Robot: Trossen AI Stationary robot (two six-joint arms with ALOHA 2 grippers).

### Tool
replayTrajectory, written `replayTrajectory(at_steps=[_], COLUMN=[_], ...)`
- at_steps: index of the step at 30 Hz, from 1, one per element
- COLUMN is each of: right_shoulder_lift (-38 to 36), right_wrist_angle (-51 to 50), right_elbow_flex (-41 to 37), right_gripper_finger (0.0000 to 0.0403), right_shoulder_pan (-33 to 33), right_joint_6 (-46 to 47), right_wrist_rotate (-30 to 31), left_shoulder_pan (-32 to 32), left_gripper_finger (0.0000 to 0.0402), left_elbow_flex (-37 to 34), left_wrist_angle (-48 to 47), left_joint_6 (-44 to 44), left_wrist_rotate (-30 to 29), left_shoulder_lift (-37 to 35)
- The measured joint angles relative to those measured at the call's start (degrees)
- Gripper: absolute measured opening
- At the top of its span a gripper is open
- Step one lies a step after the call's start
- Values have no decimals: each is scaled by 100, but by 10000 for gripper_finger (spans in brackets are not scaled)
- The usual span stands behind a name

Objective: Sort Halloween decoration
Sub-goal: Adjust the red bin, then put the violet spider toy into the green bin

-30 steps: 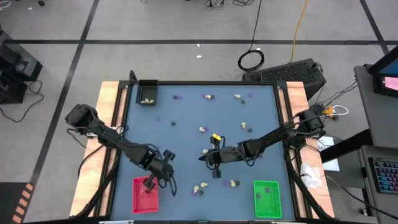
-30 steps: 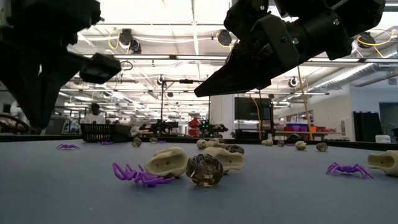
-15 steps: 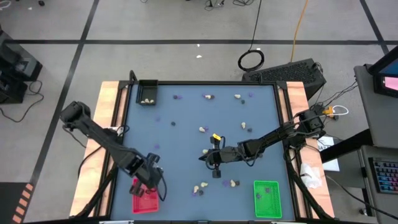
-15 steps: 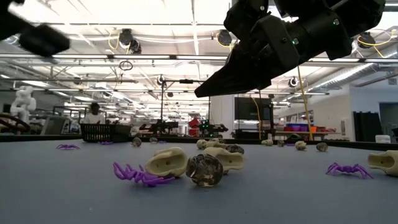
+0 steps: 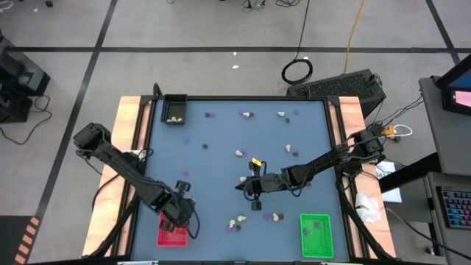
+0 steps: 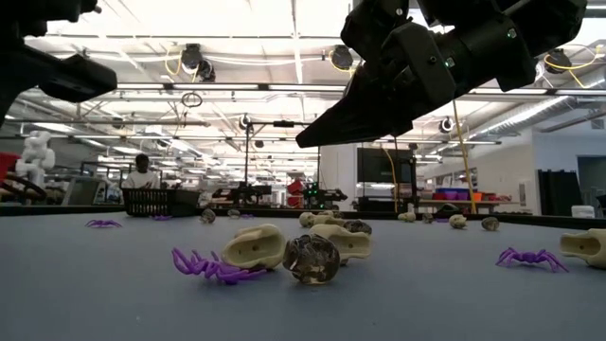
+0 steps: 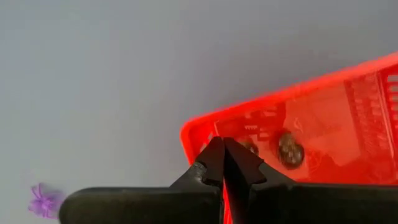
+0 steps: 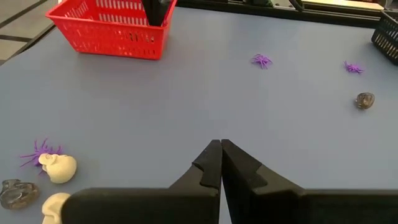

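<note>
High view: we see the left gripper point(image 5: 179, 218) over the red tray point(image 5: 171, 237) at about seven o'clock on the table point(image 5: 221, 154), hiding part of the tray's far side. In the left wrist view its fingers are pressed together with nothing between them, and two dark lumps point(image 7: 290, 149) lie blurred inside the tray. The right gripper point(image 5: 245, 185) hangs near the table's centre, fingers together and empty. The Halloween decoration point(image 5: 237, 221) lies scattered across the table, with a few cream pieces in the black tray point(image 5: 174, 110) at eleven o'clock; what sits in the green tray point(image 5: 316, 235) at five o'clock we cannot make out. In the low view, a purple spider point(image 6: 208, 264) lies in front of cream skulls point(image 6: 254, 246).
</note>
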Motion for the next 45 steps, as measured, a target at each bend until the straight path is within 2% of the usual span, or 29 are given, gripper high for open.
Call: replayTrajectory(at_steps=[12,17,21,26,32,39,45], right_shoulder_lift=[0,-11,-162,-469,-505,-502,-498], right_wrist_angle=[4,-2,-93,-460,-456,803,1413], right_elbow_flex=[0,0,0,0,-91,-778,-1186], right_gripper_finger=[0,0,0,0,0,0,0], right_shoulder_pan=[11,17,60,206,214,214,248], right_joint_6=[-3,-61,-108,-267,-292,-230,-90], right_wrist_rotate=[0,0,-4,-3,-44,-321,-332], left_shoulder_pan=[35,368,685,1134,1641,2123,2522], left_gripper_finger=[5,5,5,5,5,5,5], left_elbow_flex=[118,121,65,-326,-1124,-2172,-2726], left_wrist_angle=[104,445,957,2193,4436,7260,8442], left_joint_6=[140,498,1054,1566,1908,1991,2107], left_wrist_rotate=[-70,-101,222,522,980,951,676], left_shoulder_lift=[-193,-467,-542,-544,-543,-546,-544])
